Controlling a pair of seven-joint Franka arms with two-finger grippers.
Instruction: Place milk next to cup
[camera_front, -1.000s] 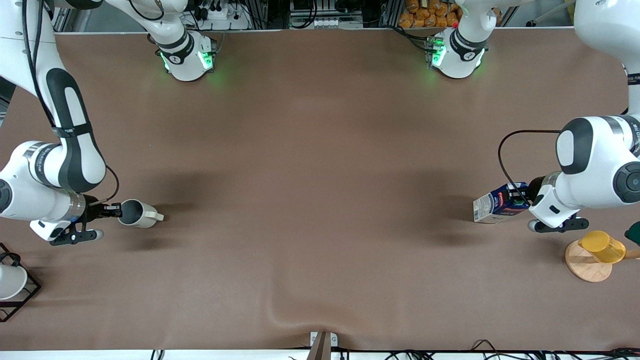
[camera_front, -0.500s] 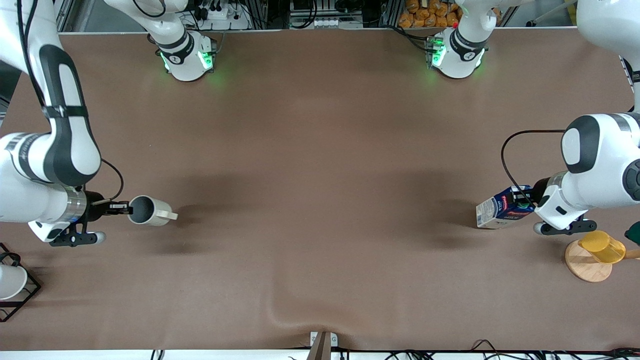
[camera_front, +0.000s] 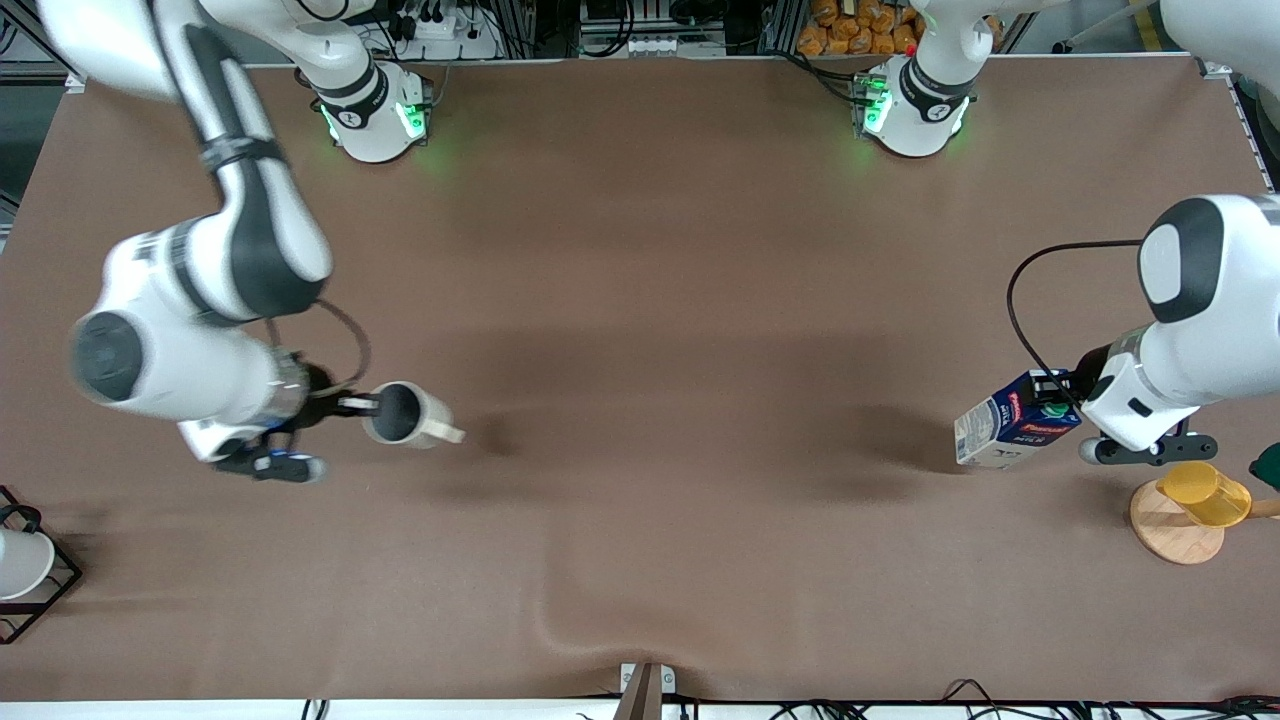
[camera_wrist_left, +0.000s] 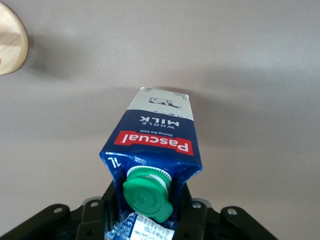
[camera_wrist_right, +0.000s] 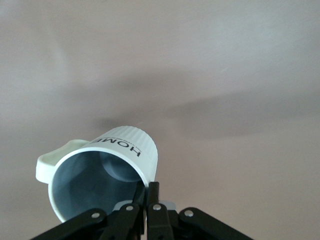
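The milk (camera_front: 1012, 430), a dark blue carton with a green cap, red band and white panel, hangs tilted in the air over the left arm's end of the table. My left gripper (camera_front: 1052, 405) is shut on its gable top; in the left wrist view the milk (camera_wrist_left: 155, 140) sits between the jaws of my left gripper (camera_wrist_left: 147, 220). The cup (camera_front: 408, 416), an off-white mug with a grey inside, is held tilted above the table toward the right arm's end. My right gripper (camera_front: 362, 405) is shut on its rim; the right wrist view shows the cup (camera_wrist_right: 100, 172) pinched by my right gripper (camera_wrist_right: 146, 192).
A translucent yellow plastic cup (camera_front: 1205, 492) hangs on a wooden mug stand with a round base at the left arm's end, close below the left gripper in the front view. A white vessel in a black wire frame (camera_front: 22, 570) stands at the right arm's end.
My right gripper has carried the cup toward the middle of the table and lifted it. My left gripper with the milk has shifted slightly, staying over the same area.
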